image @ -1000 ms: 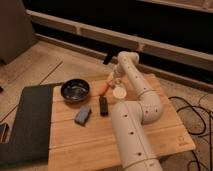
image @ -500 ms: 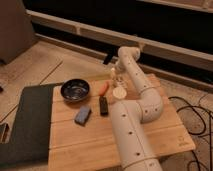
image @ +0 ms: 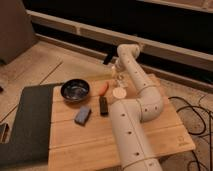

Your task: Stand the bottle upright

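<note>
The bottle is a small clear shape near the far edge of the wooden table. It seems to stand roughly upright, but its outline is faint. My gripper is just above and to the left of it, at the end of the white arm that reaches across the table. Whether it touches the bottle cannot be told. A short white round cup sits just in front of the bottle.
An orange-red carrot-like piece lies left of the cup. A dark bowl stands further left. A black block and a blue-grey block lie in front. A dark mat lies on the floor left of the table. Cables lie on the floor at right.
The wrist and gripper have risen. The bottle area now shows below the gripper. The other objects have not moved.
</note>
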